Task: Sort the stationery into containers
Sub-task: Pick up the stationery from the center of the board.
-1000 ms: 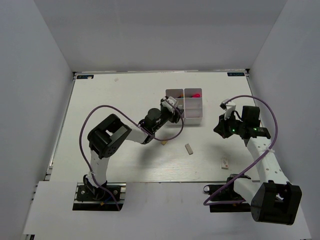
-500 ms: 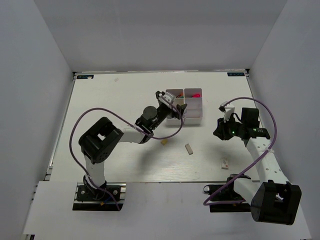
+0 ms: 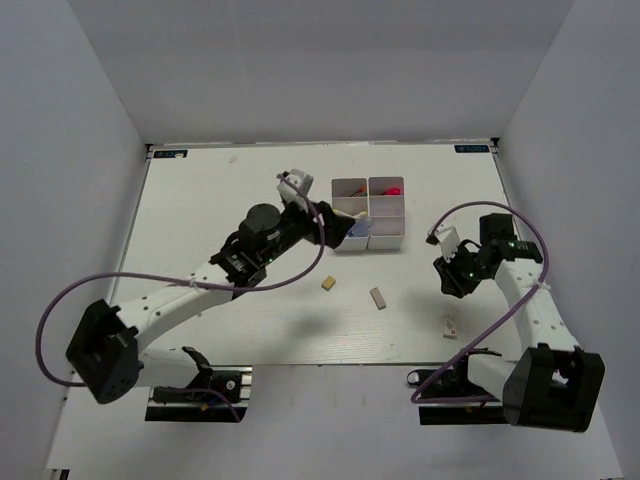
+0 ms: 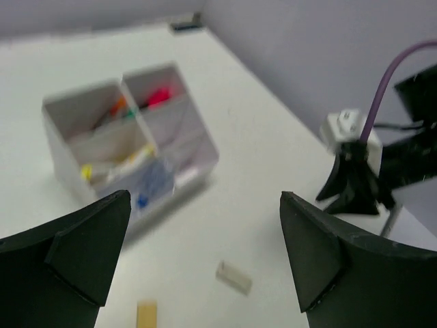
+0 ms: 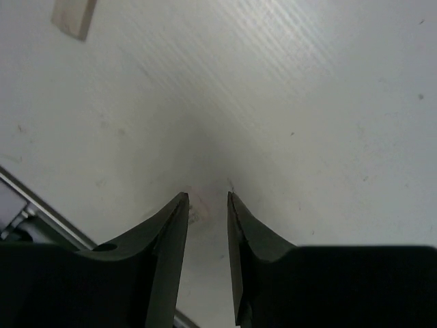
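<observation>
The white compartment tray (image 3: 404, 214) stands at the table's back middle, with pink (image 3: 392, 187) and other stationery in it. In the left wrist view the tray (image 4: 203, 139) holds red, orange, yellow-white and blue pieces. My left gripper (image 3: 333, 228) hovers at the tray's near-left corner, open wide and empty (image 4: 205, 198). A tan eraser (image 3: 328, 284) (image 4: 146, 314) and a grey eraser (image 3: 378, 297) (image 4: 234, 277) lie loose in front of the tray. A third eraser (image 3: 450, 325) (image 5: 74, 17) lies near my right gripper (image 3: 450, 283), whose jaws stand narrowly apart over bare table (image 5: 207, 196).
Grey walls close in the table on three sides. The right arm's purple cable (image 3: 520, 225) loops above its wrist. The left arm's cable (image 3: 190, 282) trails across the table's left half. A metal rail (image 5: 41, 205) runs along the table's near edge.
My left gripper has pulled back from over the tray toward its left side and opened wide. My right gripper has dropped toward the near side and parted its jaws a little.
</observation>
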### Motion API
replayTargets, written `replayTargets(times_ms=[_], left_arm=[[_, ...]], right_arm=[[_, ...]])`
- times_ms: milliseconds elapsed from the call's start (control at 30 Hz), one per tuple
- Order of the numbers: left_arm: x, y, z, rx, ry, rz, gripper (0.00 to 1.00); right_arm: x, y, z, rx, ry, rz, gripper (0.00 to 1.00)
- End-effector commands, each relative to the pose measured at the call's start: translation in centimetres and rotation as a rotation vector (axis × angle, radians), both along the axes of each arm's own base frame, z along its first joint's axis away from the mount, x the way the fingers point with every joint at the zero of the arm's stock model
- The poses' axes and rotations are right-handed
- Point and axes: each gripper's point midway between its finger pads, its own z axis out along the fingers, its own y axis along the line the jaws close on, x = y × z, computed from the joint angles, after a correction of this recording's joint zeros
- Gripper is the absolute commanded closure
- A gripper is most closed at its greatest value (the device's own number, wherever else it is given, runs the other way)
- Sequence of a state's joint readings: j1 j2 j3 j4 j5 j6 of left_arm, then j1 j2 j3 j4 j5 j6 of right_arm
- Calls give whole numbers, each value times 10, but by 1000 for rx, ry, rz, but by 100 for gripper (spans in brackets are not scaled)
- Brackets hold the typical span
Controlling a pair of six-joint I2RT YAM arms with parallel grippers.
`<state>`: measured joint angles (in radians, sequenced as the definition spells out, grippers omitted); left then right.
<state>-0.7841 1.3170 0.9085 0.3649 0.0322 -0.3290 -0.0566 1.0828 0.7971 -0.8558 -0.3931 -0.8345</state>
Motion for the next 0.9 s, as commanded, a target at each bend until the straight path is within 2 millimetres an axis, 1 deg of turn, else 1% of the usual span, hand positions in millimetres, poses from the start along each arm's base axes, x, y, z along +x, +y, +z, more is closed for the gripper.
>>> replayTargets(times_ms=[0,33,67,100,133,167,200,233,267,300,333,400,433,500,533,567,633,700,767,800,867], left_arm=[[-35,40,-69,56,304,71,0],[-42,45,-73,43,327,76,0],[-51,54,-92,31,385,95,0],[-56,60,-96,14,399,108,0],[-65,68,-101,-12,406,109,0],[-70,72,-103,-43,425,113,0],[-74,76,-107,-55,437,124,0],[-80,82,-121,-55,457,129,0],[-84,84,-117,-93,458,128,0],[-87,87,-120,-99,465,129,0],[-90,90,-129,-89,475,132,0],[-91,91,-130,-96,482,134,0],[-92,92,-135,-90,488,135,0],[-95,90,-135,-89,493,115,0],[-96,90,-142,-75,506,118,0],[-99,89,-142,-68,504,98,0],[-100,86,-143,-65,510,86,0],[-101,85,-151,-46,530,81,0],[-102,83,-155,-37,541,73,0],[-102,81,-153,-31,537,62,0],[-100,80,-152,-24,531,61,0]], right_arm=[[-14,-16,2,-99,113,77,64],[-15,-22,2,-124,144,41,64],[-19,-23,1,-128,191,33,56],[-21,-24,1,-135,200,35,51],[-23,-29,0,-164,211,30,51],[-24,-30,0,-169,223,7,50],[-23,-31,2,-175,222,-13,45],[-25,-31,2,-175,251,-24,38],[-26,-29,5,-159,273,-64,30],[-33,-27,5,-147,311,-75,10],[-40,-26,3,-143,375,-88,10],[-53,-24,-1,-139,462,-127,10],[-58,-24,-3,-140,491,-148,10],[-65,-27,-9,-165,531,-179,10],[-73,-26,-13,-169,583,-202,10],[-76,-24,-15,-161,615,-209,10],[-80,-17,-18,-136,657,-240,12],[-81,-14,-19,-124,665,-246,14],[-85,-11,-21,-113,697,-263,18],[-84,-7,-22,-94,705,-263,18],[-82,-7,-26,-108,723,-280,22]])
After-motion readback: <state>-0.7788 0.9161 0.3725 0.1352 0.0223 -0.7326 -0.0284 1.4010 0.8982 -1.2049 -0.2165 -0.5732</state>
